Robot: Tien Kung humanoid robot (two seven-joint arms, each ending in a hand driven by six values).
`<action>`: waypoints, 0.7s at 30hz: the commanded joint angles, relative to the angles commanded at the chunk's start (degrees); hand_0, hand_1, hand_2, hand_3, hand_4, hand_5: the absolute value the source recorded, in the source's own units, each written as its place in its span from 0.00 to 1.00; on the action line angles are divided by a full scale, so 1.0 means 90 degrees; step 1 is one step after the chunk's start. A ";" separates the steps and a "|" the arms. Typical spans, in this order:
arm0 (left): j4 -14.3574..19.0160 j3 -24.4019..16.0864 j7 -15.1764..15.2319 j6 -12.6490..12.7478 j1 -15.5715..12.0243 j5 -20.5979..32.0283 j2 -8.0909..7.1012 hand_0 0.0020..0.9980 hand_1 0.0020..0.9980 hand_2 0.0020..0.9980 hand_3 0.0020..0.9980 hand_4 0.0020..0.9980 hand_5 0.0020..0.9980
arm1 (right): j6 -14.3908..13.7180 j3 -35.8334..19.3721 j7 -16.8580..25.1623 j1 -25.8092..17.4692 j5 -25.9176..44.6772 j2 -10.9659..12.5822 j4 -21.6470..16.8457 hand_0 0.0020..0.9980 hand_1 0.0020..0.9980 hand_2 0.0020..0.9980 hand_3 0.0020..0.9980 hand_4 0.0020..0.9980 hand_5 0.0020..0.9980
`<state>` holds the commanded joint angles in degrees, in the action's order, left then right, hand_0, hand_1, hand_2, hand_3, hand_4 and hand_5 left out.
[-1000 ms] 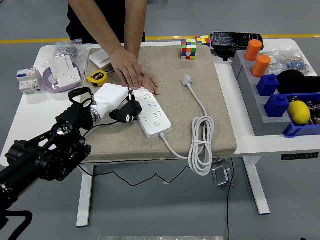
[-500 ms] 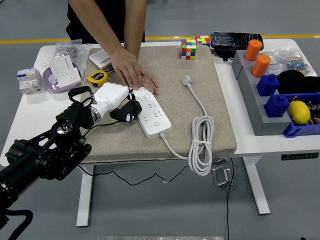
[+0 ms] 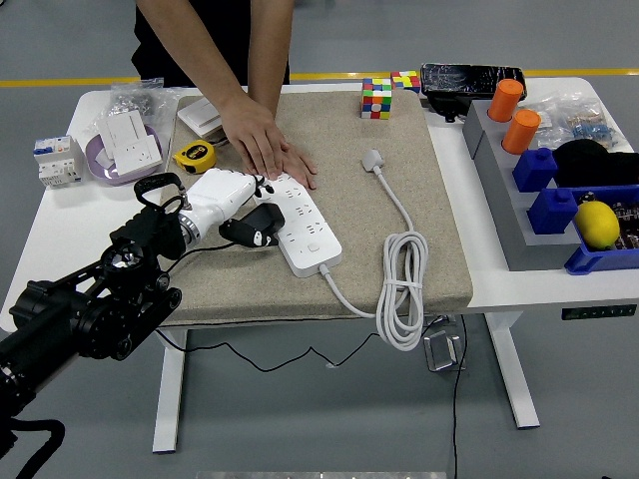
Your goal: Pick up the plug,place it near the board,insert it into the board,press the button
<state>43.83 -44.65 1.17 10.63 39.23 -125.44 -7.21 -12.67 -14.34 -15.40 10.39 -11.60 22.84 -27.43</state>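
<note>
One black plug (image 3: 251, 226) sits in the grip of the robot's left hand (image 3: 228, 203), whose black fingers curl around it, holding it against the left edge of the white power strip (image 3: 303, 226); whether the plug's prongs are inside a socket cannot be told; the power strip lies at an angle on a tan mat (image 3: 329, 180) that covers the middle of the white table (image 3: 60, 230); a person's hand (image 3: 262, 141) lies flat, fingers spread, on the far end of the strip, pressing it to the mat; from the strip's near end a white cable (image 3: 401, 289) runs to a coil at the mat's front right, then up to a white plug (image 3: 373, 159) lying loose further back on the mat; the robot's black left arm (image 3: 90, 299) reaches in from the lower left; a yellow tape measure (image 3: 195, 155) lies just behind the robot's hand; a colourful puzzle cube (image 3: 376, 99) stands at the mat's far edge; on the right side of the table, orange cylinders (image 3: 513, 115) stand on a grey stepped block and a blue bin holds a yellow lemon (image 3: 597, 224)
</note>
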 joint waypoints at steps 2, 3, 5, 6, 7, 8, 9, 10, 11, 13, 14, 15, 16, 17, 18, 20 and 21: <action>0.0000 -0.0004 0.0001 0.0003 -0.0004 0.0013 -0.0002 0.60 0.77 0.78 0.80 1.00 0.57 | 0.0002 0.0003 -0.0002 -0.0002 0.0002 0.0002 0.0000 0.88 0.80 0.77 0.76 1.00 0.75; 0.0003 -0.0009 0.0001 0.0002 -0.0007 0.0018 -0.0002 0.60 0.77 0.78 0.80 1.00 0.57 | 0.0003 0.0005 -0.0002 -0.0004 0.0004 0.0003 0.0001 0.88 0.80 0.77 0.76 1.00 0.75; 0.0043 -0.0086 0.0004 -0.0026 -0.0041 0.0060 -0.0002 0.70 0.84 0.83 0.85 1.00 0.65 | 0.0000 0.0002 0.0000 -0.0009 0.0004 0.0002 0.0001 0.88 0.80 0.77 0.76 1.00 0.75; 0.0066 -0.0122 0.0011 -0.0052 -0.0057 0.0113 -0.0005 0.70 0.84 0.83 0.85 1.00 0.65 | -0.0002 -0.0003 0.0001 -0.0010 0.0002 0.0000 0.0000 0.88 0.80 0.77 0.76 1.00 0.75; 0.0100 -0.0170 0.0027 -0.0108 -0.0079 0.0238 -0.0012 0.70 0.84 0.83 0.85 1.00 0.65 | -0.0003 -0.0007 0.0000 -0.0010 0.0000 -0.0003 0.0000 0.88 0.80 0.77 0.76 1.00 0.75; 0.0140 -0.0232 0.0044 -0.0179 -0.0107 0.0382 -0.0017 0.70 0.84 0.83 0.85 1.00 0.65 | -0.0001 -0.0007 -0.0001 -0.0009 0.0000 -0.0005 0.0000 0.88 0.80 0.77 0.76 1.00 0.75; 0.0177 -0.0293 0.0059 -0.0220 -0.0134 0.0509 -0.0019 0.70 0.84 0.83 0.85 1.00 0.65 | 0.0000 -0.0011 -0.0001 -0.0008 -0.0001 -0.0007 -0.0001 0.88 0.80 0.77 0.76 1.00 0.75; 0.0219 -0.0360 0.0077 -0.0245 -0.0163 0.0657 -0.0019 0.70 0.84 0.83 0.85 1.00 0.65 | 0.0000 -0.0018 0.0002 -0.0010 -0.0002 -0.0010 -0.0002 0.88 0.80 0.77 0.76 1.00 0.75; 0.0267 -0.0435 0.0093 -0.0262 -0.0194 0.0804 -0.0018 0.84 0.94 0.94 0.91 1.00 1.00 | -0.0001 -0.0022 0.0003 -0.0010 -0.0004 -0.0013 -0.0003 0.88 0.80 0.77 0.76 1.00 0.75; 0.0422 -0.0653 0.0140 -0.0263 -0.0288 0.1177 -0.0013 0.84 0.94 0.94 0.91 1.00 1.00 | 0.0000 -0.0034 0.0002 -0.0008 -0.0008 -0.0023 -0.0003 0.88 0.80 0.77 0.76 1.00 0.75; 0.0506 -0.0760 0.0157 -0.0271 -0.0334 0.1362 -0.0012 0.84 0.94 0.94 0.91 1.00 1.00 | -0.0001 -0.0038 0.0002 -0.0008 -0.0010 -0.0027 -0.0003 0.88 0.80 0.77 0.76 1.00 0.75; 0.0630 -0.0891 0.0159 -0.0280 -0.0405 0.1559 -0.0017 0.84 0.94 0.94 0.91 1.00 1.00 | -0.0001 -0.0042 0.0002 -0.0004 -0.0013 -0.0031 -0.0004 0.88 0.80 0.77 0.76 1.00 0.75; 0.0800 -0.1052 0.0133 -0.0299 -0.0503 0.1765 -0.0019 0.84 0.94 0.94 0.91 1.00 1.00 | -0.0002 -0.0060 0.0005 -0.0004 -0.0018 -0.0035 -0.0006 0.88 0.80 0.77 0.76 1.00 0.75; 0.0931 -0.1163 0.0100 -0.0318 -0.0569 0.1927 -0.0023 0.99 1.00 0.98 0.96 1.00 1.00 | -0.0003 -0.0070 0.0006 -0.0005 -0.0019 -0.0039 -0.0006 0.88 0.80 0.77 0.76 1.00 0.75; 0.1130 -0.1290 0.0049 -0.0340 -0.0656 0.2142 -0.0032 0.99 1.00 0.98 0.96 1.00 1.00 | 0.0000 -0.0074 0.0004 -0.0007 -0.0019 -0.0044 -0.0005 0.88 0.80 0.77 0.76 1.00 0.75; 0.1578 -0.1511 -0.0177 -0.0450 -0.0886 0.2570 -0.0069 0.99 1.00 0.98 0.96 1.00 1.00 | -0.0002 -0.0100 0.0007 -0.0014 -0.0023 -0.0051 -0.0003 0.88 0.80 0.77 0.76 1.00 0.75; 0.1771 -0.1586 -0.0295 -0.0504 -0.0996 0.2743 -0.0093 0.99 1.00 0.98 0.96 1.00 1.00 | -0.0003 -0.0108 0.0007 -0.0018 -0.0025 -0.0056 0.0000 0.88 0.80 0.77 0.76 1.00 0.75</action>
<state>59.76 -58.93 -1.48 6.10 30.27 -100.76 -8.05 -12.70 -15.31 -15.34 10.23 -11.83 22.33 -27.44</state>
